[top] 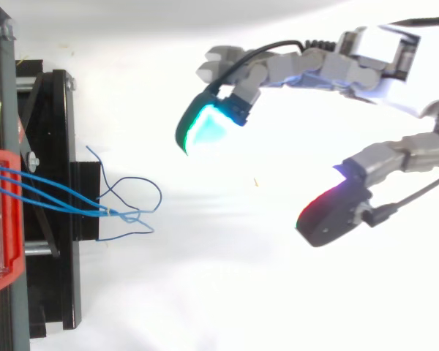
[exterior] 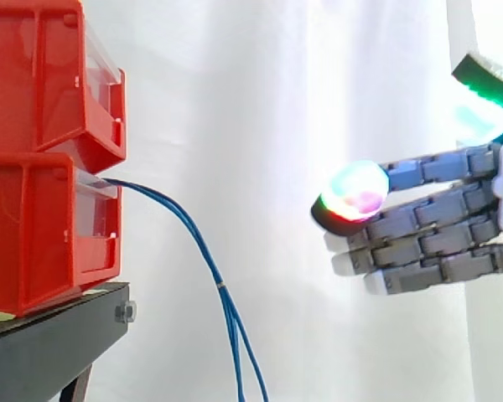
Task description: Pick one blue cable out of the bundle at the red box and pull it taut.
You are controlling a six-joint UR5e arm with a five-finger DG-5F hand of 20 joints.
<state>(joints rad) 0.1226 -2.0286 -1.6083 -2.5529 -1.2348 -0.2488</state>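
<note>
**Step in hand: approach, before the grasp.** The hand [exterior: 432, 226] stands at 3 o'clock in the side view, well apart from the cables [exterior: 203, 255]. The fingers are nearly straight and point toward 9 o'clock. In the top view the thumb and fingers are spread wide, with a broad gap between the glowing pads [top: 205, 126]. The hand holds nothing.

**Next move (judgement).**
- Advance toward 9 o'clock until the gap between thumb and fingers takes in the cable arc.
- Single out one strand before closing. The strands run close together, so a coarse pinch is likely to take several.
- Pull toward 3 o'clock, away from the bin [exterior: 42, 226], until the slack is gone.

**Cables.**
- They are thin blue strands that leave the front of the lower bin, which sits on the stand [exterior: 50, 343].
- They arc down toward 5 o'clock and hang slack.
- In the top view they converge at one point and appear gathered there. Beyond it, the loose ends loop apart.
</note>
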